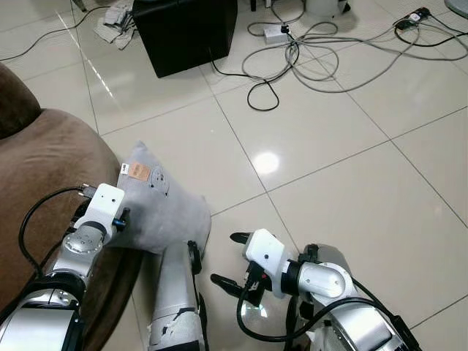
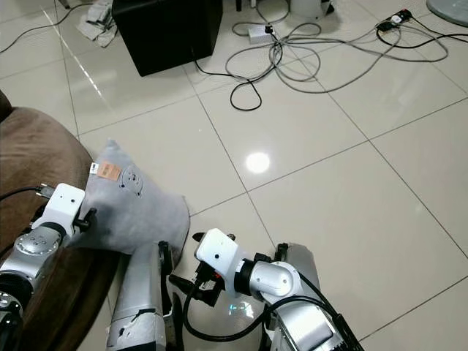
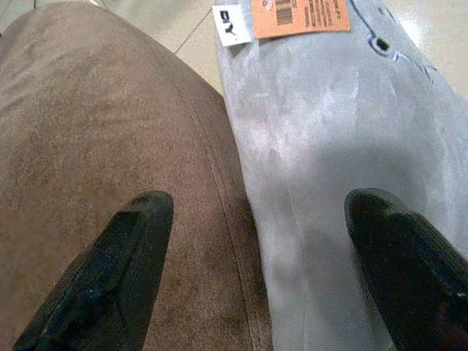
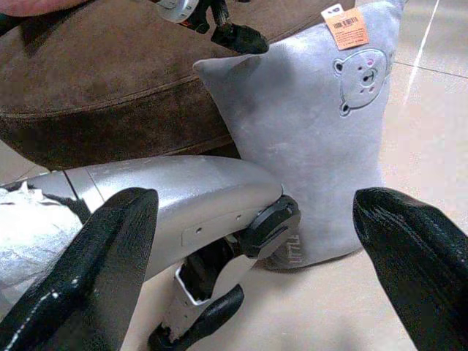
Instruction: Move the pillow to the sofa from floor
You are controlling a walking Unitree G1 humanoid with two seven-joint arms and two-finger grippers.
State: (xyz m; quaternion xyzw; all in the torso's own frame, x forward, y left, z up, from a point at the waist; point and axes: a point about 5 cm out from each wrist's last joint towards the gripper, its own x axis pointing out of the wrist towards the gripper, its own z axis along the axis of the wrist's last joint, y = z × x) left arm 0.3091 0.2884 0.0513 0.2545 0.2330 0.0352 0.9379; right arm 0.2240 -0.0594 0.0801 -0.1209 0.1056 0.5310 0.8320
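A grey pillow (image 1: 164, 212) with a bear face and an orange tag stands on the floor, leaning against the brown sofa (image 1: 51, 168). My left gripper (image 3: 257, 206) is open at the pillow's upper edge. One finger (image 3: 124, 248) lies over the sofa cushion and the other (image 3: 395, 241) over the grey fabric (image 3: 329, 146). My right gripper (image 1: 228, 259) is open low above the tiles, to the right of the pillow with nothing between its fingers. In the right wrist view it faces the pillow (image 4: 322, 131) past my silver leg (image 4: 168, 197).
A black box (image 1: 186, 33) stands on the tiles ahead, with a crumpled rag (image 1: 117, 29) to its left. Tangled cables (image 1: 292, 58) and a power adapter lie further right. Glossy tiled floor (image 1: 351, 168) stretches open to the right.
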